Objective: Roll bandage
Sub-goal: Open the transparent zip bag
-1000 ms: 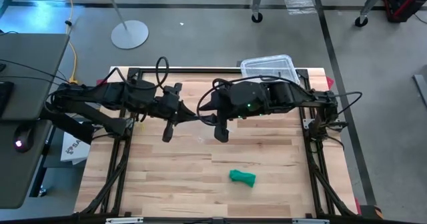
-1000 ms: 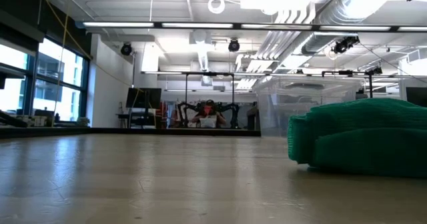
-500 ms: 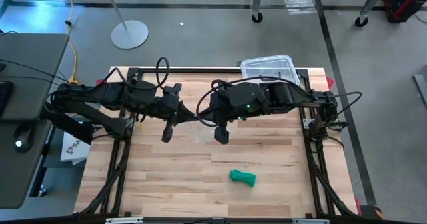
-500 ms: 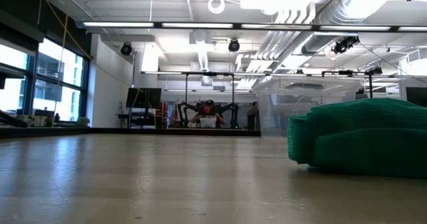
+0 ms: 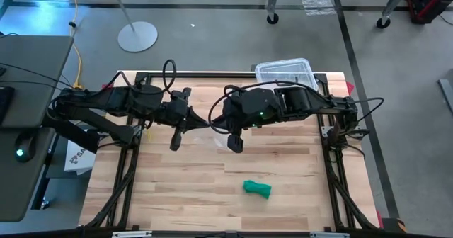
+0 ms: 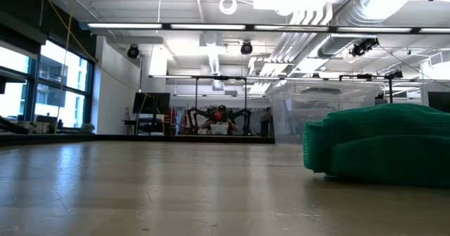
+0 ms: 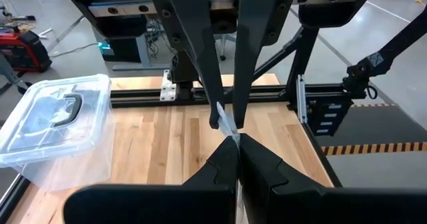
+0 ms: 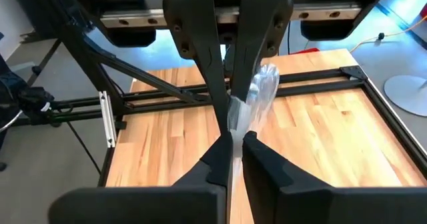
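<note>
Bandage lies on your table; beyond it, left tool and right tool both pinch the clear plastic bag.

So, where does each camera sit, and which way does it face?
High view: above the table, facing straight down; both arms, left hand, right hand, bandage.
Low view: table height, facing level across; bandage close, no arm.
Left wrist view: on left arm, facing right hand; own fingers show.
Right wrist view: on right arm, facing left hand.
Wrist views share the clear bag.
</note>
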Robot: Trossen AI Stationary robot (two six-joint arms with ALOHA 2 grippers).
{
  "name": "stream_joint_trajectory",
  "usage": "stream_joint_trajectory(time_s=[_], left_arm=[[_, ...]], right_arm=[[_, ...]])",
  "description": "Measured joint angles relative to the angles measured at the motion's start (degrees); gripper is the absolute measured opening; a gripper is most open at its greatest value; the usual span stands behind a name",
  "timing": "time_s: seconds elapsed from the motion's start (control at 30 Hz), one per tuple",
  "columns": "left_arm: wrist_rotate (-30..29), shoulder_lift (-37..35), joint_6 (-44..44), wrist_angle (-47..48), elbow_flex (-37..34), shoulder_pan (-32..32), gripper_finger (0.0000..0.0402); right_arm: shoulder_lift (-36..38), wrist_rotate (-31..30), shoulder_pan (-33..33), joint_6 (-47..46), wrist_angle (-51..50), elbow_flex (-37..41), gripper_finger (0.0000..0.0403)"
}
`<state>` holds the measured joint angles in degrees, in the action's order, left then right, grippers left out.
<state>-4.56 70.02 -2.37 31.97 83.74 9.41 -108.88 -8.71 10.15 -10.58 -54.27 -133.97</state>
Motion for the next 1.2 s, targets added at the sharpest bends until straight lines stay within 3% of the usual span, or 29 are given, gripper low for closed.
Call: stream_joint_trajectory(time_s=[0.53,0.63,0.8,1.03,1.2], left_arm=[[-2.2,-1.7,0.3,-2.4,0.1,0.0,0.0],[-2.2,-2.3,1.0,-2.3,0.1,0.0,0.0],[-2.1,-2.1,0.7,-2.0,0.1,0.0,0.0],[-2.1,-2.0,0.5,-2.1,0.1,0.1,0.0],[-2.0,-2.0,0.6,-2.0,0.1,0.1,0.0]], right_arm=[[-0.1,0.4,2.4,-7.9,-9.1,0.0,0.0066],[0.3,-2.0,2.9,-8.9,-9.0,0.0,0.0067],[1.9,-4.7,2.5,-7.7,-5.0,-1.0,0.0078],[1.5,-7.7,1.3,-7.7,1.4,-0.9,0.0141],[-0.6,-7.6,0.6,-7.0,5.7,-0.9,0.0142]])
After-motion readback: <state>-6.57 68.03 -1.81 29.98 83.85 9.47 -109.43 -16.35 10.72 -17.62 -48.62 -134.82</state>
